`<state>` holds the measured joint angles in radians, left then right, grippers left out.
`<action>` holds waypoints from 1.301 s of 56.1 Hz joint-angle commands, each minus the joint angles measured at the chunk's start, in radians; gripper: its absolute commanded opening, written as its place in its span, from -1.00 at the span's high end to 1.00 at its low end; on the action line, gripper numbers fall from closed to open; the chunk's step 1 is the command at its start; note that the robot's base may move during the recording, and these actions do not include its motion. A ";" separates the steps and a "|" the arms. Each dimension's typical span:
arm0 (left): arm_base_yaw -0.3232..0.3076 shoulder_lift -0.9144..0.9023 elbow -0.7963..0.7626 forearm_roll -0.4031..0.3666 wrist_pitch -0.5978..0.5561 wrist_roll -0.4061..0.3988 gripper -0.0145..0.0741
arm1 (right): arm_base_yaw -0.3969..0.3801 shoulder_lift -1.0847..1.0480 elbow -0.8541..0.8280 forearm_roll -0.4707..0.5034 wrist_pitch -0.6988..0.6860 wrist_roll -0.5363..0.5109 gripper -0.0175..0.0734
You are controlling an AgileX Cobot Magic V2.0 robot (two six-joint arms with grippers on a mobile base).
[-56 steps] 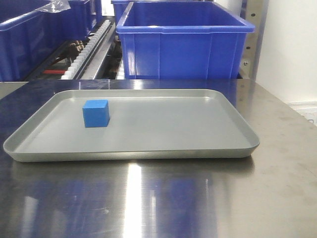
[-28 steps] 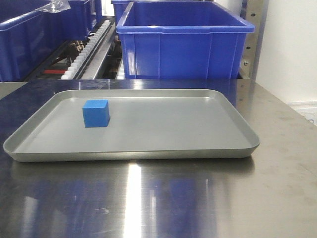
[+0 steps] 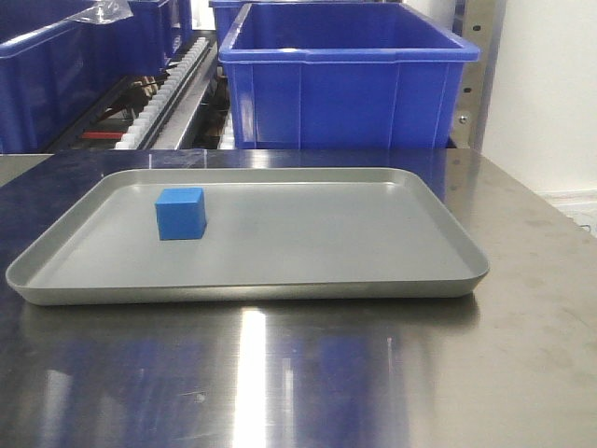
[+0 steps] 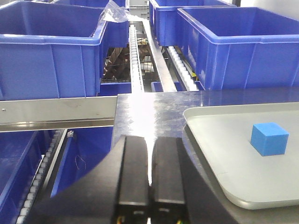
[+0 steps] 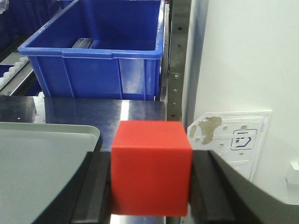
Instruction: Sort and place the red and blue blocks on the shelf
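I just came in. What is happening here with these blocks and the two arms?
The right pincer holds the red block between its fingers, to the right of the grey tray. The blue block sits alone on that tray. The left pincer is shut with nothing in it, at the tray's left side. Blue bins stand behind on the rack.

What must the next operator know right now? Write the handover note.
Left tool: shut, empty, left of the tray.
Right tool: shut on the red block, beside the tray's right corner.
Blue block: sits on the tray, in its left half.
Shelf: no block seen on it.
Done: red block grasped.
Left: place red on the shelf, then fetch and place blue.
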<state>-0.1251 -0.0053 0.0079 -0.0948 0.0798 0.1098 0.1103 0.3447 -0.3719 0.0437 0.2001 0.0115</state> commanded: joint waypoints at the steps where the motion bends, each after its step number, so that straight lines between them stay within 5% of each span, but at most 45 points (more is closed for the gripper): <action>1: -0.006 -0.019 0.026 -0.002 -0.086 -0.009 0.49 | -0.004 0.005 -0.028 -0.005 -0.086 -0.012 -0.18; 22: -0.006 -0.004 -0.029 -0.002 -0.027 -0.009 0.49 | -0.004 0.005 -0.028 -0.005 -0.086 -0.012 -0.18; 29: -0.006 0.065 -0.144 -0.074 0.045 -0.009 0.49 | -0.004 0.005 -0.028 -0.005 -0.086 -0.012 -0.18; 43: -0.006 0.422 -0.429 -0.074 0.312 -0.009 0.49 | -0.004 0.005 -0.028 -0.005 -0.086 -0.012 -0.18; 55: -0.022 0.775 -0.652 -0.074 0.368 -0.013 0.49 | -0.004 0.005 -0.028 -0.005 -0.086 -0.012 -0.18; 73: -0.202 1.202 -0.978 0.117 0.542 -0.349 0.49 | -0.004 0.005 -0.028 -0.005 -0.086 -0.012 -0.18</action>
<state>-0.2841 1.1415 -0.8667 -0.0304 0.6293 -0.1342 0.1103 0.3447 -0.3719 0.0437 0.2001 0.0111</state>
